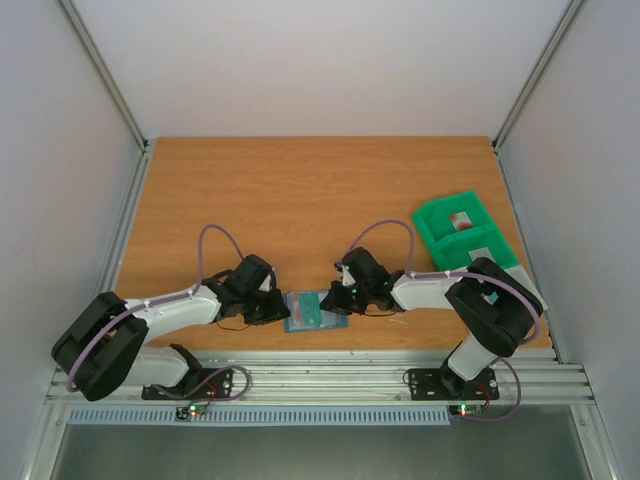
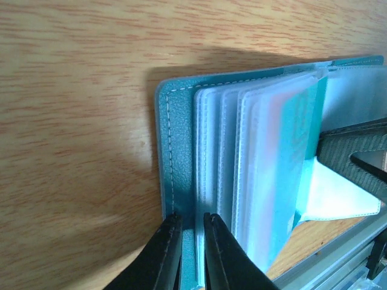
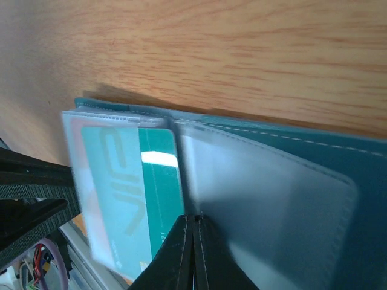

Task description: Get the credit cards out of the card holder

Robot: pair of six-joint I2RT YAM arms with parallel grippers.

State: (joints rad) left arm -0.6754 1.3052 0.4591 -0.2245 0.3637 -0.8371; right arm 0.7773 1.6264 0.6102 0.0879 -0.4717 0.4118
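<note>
Holding the left gripper slightly open at the open card holder's cover; pressing the right gripper closed at the plastic sleeves beside a green card.

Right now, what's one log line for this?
left pincer: slightly open, at card holder | right pincer: shut, by green card | card holder: open

Robot lab cell: white panels box a wooden surface, left arm and right arm bolted to aluminium rails.
</note>
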